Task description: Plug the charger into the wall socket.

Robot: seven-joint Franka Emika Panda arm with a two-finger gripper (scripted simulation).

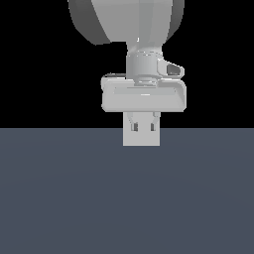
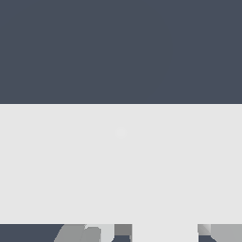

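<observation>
directly ahead, the wall socket (image 1: pixel 141 139) stands partly behind the end effector (image 1: pixel 143 128), whose grip state is unclear.

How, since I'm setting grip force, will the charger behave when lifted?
The charger looks like a plain solid block, so it is probably stiff, not floppy. Its flat faces suggest it won't roll. Its smooth, featureless surface might slip under a light grip.

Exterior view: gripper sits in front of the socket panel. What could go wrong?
1. Grip unconfirmed: the charger cannot be told apart from the same-coloured wall socket behind the gripper, so it may be skewed or missing.
2. Alignment: the socket's holes are not clearly visible in either view, so insertion could miss and jam against the panel.
</observation>
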